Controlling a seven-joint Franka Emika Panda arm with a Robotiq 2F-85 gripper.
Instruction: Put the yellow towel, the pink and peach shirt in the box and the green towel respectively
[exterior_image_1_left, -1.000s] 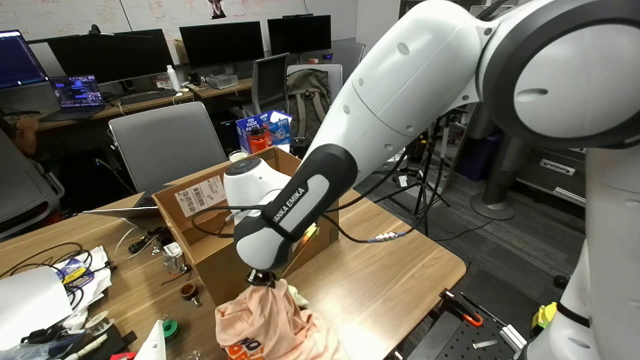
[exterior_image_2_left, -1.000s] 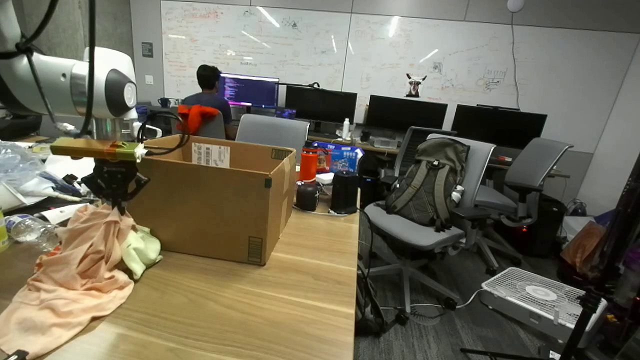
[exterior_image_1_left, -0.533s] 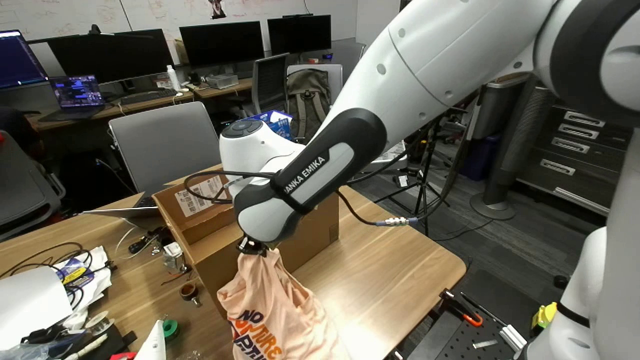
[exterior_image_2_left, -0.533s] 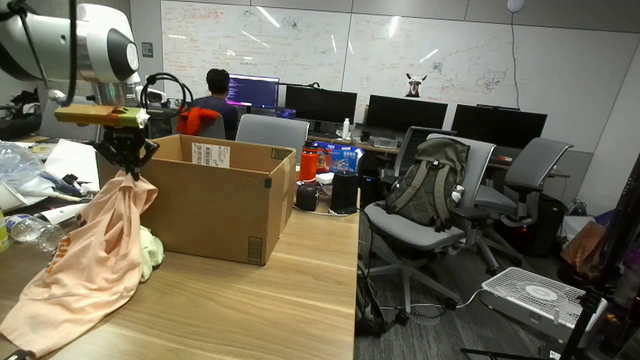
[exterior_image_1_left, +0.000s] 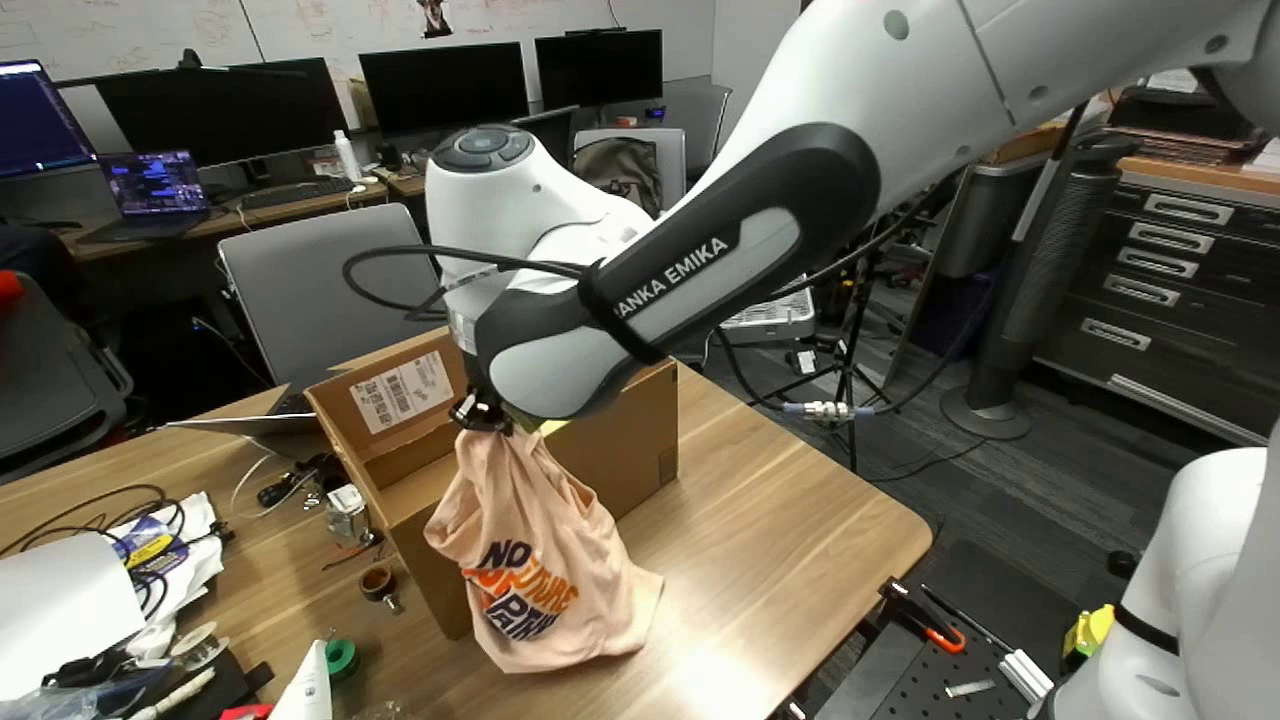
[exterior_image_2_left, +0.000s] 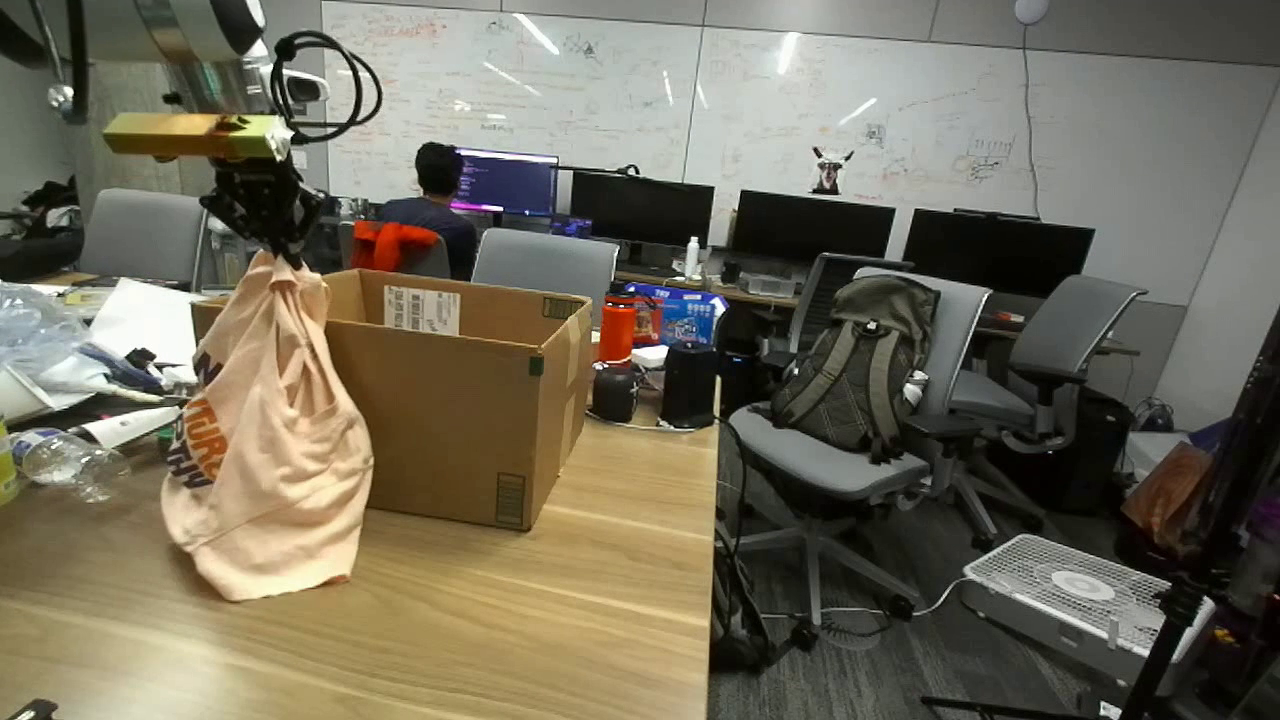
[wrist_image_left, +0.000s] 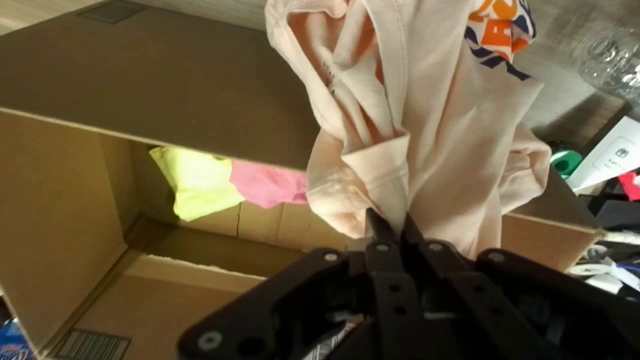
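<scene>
My gripper is shut on the top of the peach shirt, which hangs from it with its printed letters showing. In an exterior view the gripper is a little above the rim of the cardboard box, and the shirt hangs outside beside the box wall. I cannot tell if its lower edge touches the table. In the wrist view the fingertips pinch the shirt. Inside the box lie the yellow towel and the pink shirt. The pale green towel is hidden now.
A plastic bottle lies on the table near the shirt. A green tape roll, cables and papers lie beside the box. An orange bottle stands behind it. The wooden table ends on the right.
My gripper has risen with the shirt, from near the table to above the box rim. The shirt has been pulled up and now hangs in front of the pale green towel.
</scene>
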